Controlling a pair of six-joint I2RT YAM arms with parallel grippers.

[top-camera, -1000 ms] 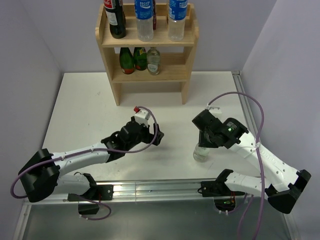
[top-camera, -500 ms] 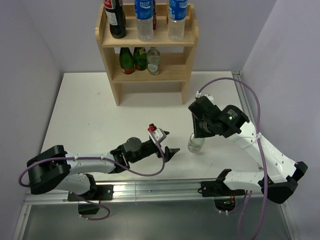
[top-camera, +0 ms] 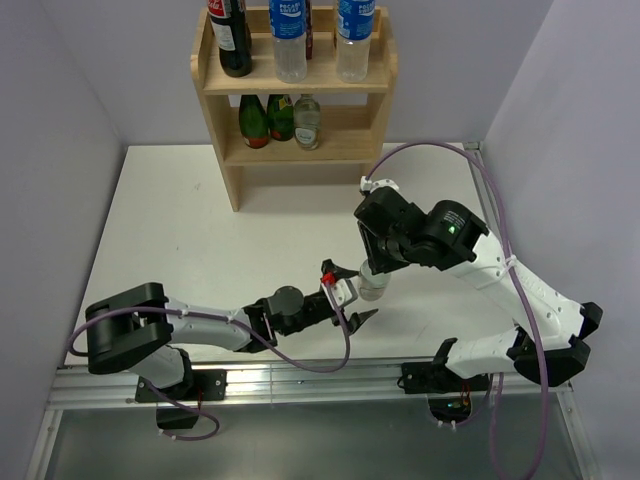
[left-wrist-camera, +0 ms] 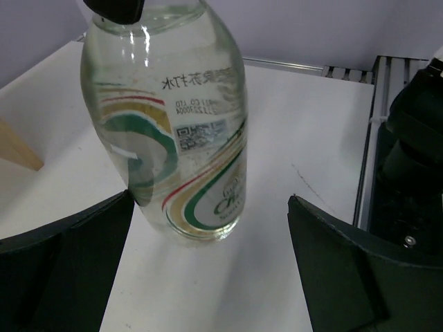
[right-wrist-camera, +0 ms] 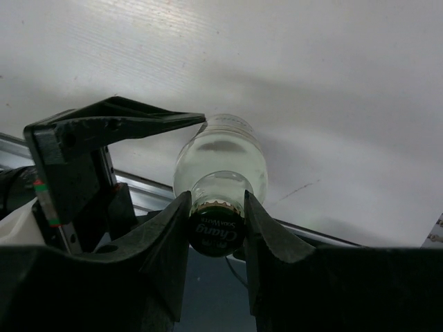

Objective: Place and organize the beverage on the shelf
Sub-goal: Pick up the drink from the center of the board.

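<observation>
A clear glass soda-water bottle (top-camera: 372, 287) (left-wrist-camera: 166, 124) with a green and gold label hangs upright above the table's middle front. My right gripper (right-wrist-camera: 216, 202) is shut on its neck just under the dark cap (right-wrist-camera: 216, 232), reaching down from above (top-camera: 378, 258). Its base is clear of the table. My left gripper (top-camera: 352, 293) (left-wrist-camera: 210, 207) is open, its fingertips just short of the bottle's lower body without touching it. The wooden shelf (top-camera: 228, 175) stands at the back.
The shelf's top tier holds a dark cola bottle (top-camera: 233, 40) and two blue-labelled water bottles (top-camera: 289, 40). Its middle tier holds two green bottles (top-camera: 253, 120) and a clear one (top-camera: 308, 122). A metal rail (top-camera: 300, 375) runs along the near edge, and walls close in both sides.
The right gripper has carried the bottle left and farther from the near edge. The left arm has stretched out to the right, so its open fingers are now just short of the bottle.
</observation>
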